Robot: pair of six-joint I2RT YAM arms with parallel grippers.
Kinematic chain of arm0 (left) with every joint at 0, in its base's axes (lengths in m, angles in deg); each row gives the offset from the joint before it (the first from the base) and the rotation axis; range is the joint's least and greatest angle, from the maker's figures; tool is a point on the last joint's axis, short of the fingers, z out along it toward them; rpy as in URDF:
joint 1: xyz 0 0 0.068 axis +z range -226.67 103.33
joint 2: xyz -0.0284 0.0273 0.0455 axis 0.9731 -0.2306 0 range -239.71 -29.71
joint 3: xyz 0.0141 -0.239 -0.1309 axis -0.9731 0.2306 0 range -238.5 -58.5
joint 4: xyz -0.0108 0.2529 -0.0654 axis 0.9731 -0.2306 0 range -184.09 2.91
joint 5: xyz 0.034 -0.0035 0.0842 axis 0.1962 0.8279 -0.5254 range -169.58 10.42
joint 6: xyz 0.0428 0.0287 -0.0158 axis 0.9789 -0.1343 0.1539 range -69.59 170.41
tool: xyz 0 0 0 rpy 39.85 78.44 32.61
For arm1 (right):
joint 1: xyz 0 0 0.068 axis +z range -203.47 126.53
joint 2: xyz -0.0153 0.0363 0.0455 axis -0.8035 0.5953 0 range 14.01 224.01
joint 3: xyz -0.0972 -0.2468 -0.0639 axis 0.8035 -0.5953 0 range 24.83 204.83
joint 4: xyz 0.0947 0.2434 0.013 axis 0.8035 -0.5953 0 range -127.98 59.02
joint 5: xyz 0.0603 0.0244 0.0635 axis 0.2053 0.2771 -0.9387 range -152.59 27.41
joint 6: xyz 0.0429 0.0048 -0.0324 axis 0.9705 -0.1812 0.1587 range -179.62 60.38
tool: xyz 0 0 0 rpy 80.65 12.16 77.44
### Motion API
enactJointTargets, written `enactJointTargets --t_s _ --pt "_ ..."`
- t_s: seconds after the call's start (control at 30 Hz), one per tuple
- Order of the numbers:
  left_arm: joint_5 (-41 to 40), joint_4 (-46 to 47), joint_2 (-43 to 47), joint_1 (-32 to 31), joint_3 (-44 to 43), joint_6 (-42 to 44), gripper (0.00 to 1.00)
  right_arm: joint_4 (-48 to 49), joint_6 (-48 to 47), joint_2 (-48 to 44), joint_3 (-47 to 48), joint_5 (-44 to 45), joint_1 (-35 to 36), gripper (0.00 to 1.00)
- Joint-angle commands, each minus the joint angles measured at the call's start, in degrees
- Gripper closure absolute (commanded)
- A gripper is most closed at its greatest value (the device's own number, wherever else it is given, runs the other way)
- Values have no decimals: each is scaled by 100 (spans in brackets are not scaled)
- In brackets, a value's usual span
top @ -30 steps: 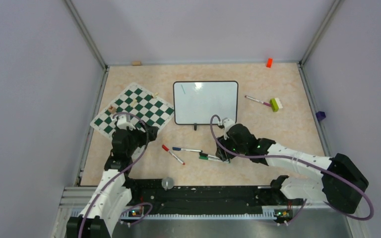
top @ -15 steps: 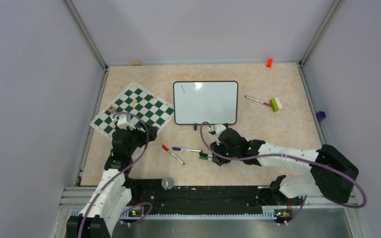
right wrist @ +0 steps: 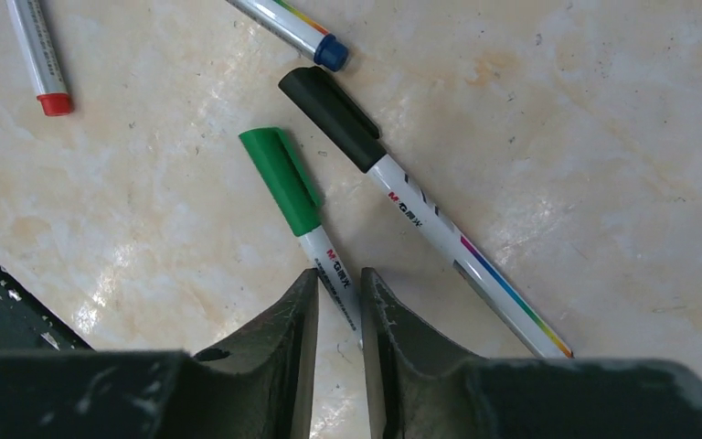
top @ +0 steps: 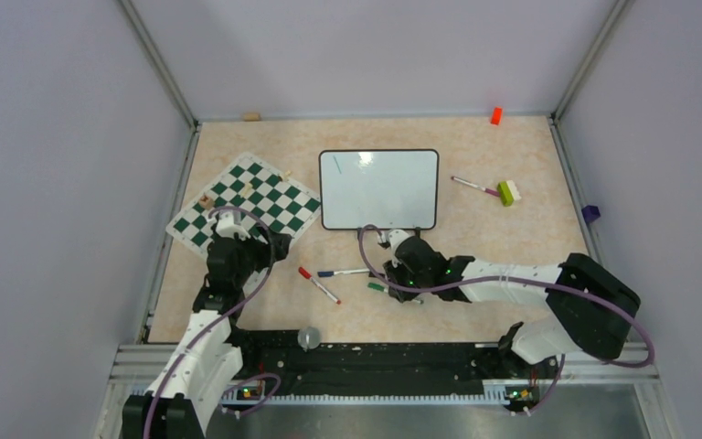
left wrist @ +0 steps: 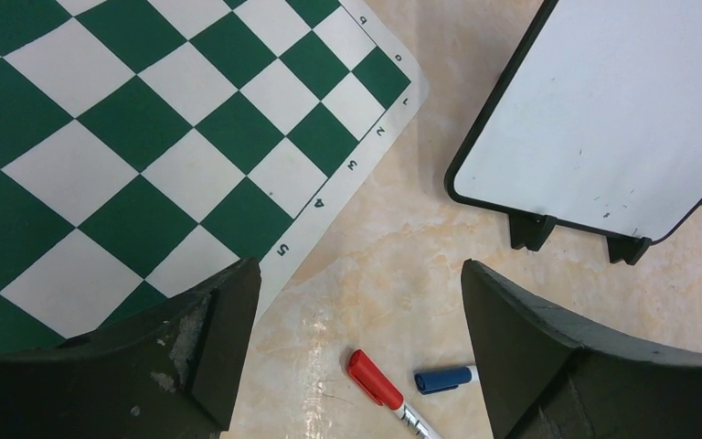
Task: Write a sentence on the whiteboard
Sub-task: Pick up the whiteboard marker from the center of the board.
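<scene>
The whiteboard (top: 379,188) lies flat mid-table and also shows in the left wrist view (left wrist: 603,119). No sentence shows on it, only a short green stroke (top: 335,165) near its top left corner. My right gripper (top: 391,277) is down at the table in front of the board. Its jaws (right wrist: 338,279) have closed to a narrow gap around the white barrel of the capped green marker (right wrist: 294,192), which still lies on the table. A black-capped marker (right wrist: 402,206) lies just beside it. My left gripper (left wrist: 361,283) hangs open above bare table by the chess mat's corner.
A red marker (left wrist: 375,380) and a blue marker (left wrist: 445,379) lie between the two grippers. The green-and-white chess mat (top: 247,203) is at the left. A purple marker (top: 475,187) and a green-white block (top: 508,192) lie right of the board. An orange block (top: 495,115) sits at the back wall.
My right arm has slid left over the markers and its jaws have narrowed around the green marker's barrel. The left gripper's jaws have closed in slightly; that arm stayed put.
</scene>
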Motion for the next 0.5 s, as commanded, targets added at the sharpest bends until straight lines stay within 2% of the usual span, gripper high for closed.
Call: enactJointTargets --t_s 0.0,0.03,0.1,0.13,0.3,0.47 --pt "180 319 13 -7 -61 33 14 -128 7 162 116 62 65 79" --pt "253 345 0 -7 -46 25 14 -160 0 141 142 62 69 82" --pt "558 439 -20 -7 -34 -11 14 -183 4 38 187 1 64 97" --pt "797 486 -41 -8 -25 -63 14 -204 3 -34 206 -59 63 100" --pt "2047 949 -144 -20 19 -860 16 -474 -18 -414 442 -256 67 100" --pt "2440 800 21 -140 -224 -1157 16 -705 -84 -748 707 -399 58 100"
